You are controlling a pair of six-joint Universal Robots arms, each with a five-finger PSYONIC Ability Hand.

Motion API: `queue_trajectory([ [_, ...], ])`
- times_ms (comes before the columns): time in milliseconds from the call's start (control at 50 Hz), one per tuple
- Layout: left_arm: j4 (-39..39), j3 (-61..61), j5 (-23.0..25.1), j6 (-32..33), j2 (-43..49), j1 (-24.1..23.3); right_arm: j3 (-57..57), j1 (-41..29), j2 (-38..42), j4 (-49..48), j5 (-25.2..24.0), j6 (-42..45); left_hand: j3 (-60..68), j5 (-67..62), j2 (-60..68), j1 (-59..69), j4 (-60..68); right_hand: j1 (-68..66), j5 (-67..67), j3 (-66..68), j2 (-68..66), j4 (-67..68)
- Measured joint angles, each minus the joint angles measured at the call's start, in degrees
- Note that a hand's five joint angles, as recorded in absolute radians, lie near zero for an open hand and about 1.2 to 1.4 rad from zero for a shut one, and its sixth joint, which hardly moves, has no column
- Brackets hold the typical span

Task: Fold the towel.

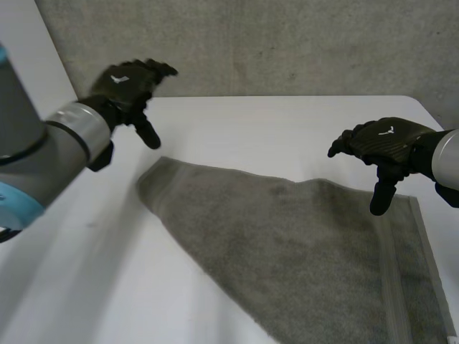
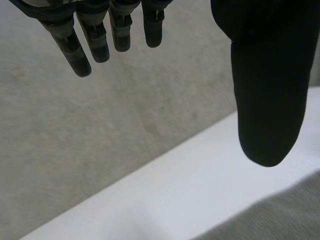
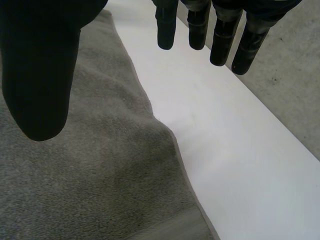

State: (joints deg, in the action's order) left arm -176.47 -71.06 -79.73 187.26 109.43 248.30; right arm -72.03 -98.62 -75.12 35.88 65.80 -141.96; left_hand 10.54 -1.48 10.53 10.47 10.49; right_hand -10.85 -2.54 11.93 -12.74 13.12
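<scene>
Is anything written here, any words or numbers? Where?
No words or numbers can be read.
Black left hand and black right hand: each bears a small white mark on its back, too small to read.
Grey terry towel, white table: no writing.

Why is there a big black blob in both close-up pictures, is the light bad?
Left wrist view: the blob is the thumb of the left hand, near the lens and dark; its fingers catch more light. Right wrist view: the same with the right hand, over the towel. Head view: soft shadows on the white table at the left, no glare.
</scene>
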Motion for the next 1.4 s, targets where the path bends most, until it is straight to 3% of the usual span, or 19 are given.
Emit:
queue_trajectory([
  [200, 0.8, 7.9, 0.0, 7.9, 12.3, -4.5, 1.8, 0.1, 5.6, -4.8, 5.0, -0.2, 0.7, 0.0, 0.7, 0.7, 0.7, 0.0, 0.0, 0.0, 0.0, 0.0],
  [460, 11.5, 28.3, 0.0, 13.9, 33.0, -4.0, 3.5, 1.9, 14.8, -13.4, 7.5, -4.3, 5.0, -4.1, 5.0, 5.1, 5.0, 0.0, 0.0, 0.0, 0.0, 0.0],
  [740, 12.1, 33.3, 0.0, 14.4, 37.6, 0.0, 3.5, 6.9, 26.9, -26.3, 7.6, -11.8, 8.9, -8.0, 8.9, 8.9, 9.1, -6.3, -7.1, 8.1, -6.3, 7.0],
  [1020, 12.2, 32.3, -0.1, 14.1, 37.3, 3.1, 1.1, 13.1, 24.3, -26.5, 7.6, -11.8, 8.8, -7.9, 8.8, 8.8, 8.9, -15.4, -17.0, 18.9, -17.8, 17.6],
  [1400, 12.3, 30.5, -0.1, 13.7, 34.1, 3.1, -1.8, 13.2, 24.6, -26.6, 7.3, -11.5, 8.1, -7.0, 8.1, 8.3, 8.1, -20.9, -22.9, 25.3, -24.4, 24.0],
])
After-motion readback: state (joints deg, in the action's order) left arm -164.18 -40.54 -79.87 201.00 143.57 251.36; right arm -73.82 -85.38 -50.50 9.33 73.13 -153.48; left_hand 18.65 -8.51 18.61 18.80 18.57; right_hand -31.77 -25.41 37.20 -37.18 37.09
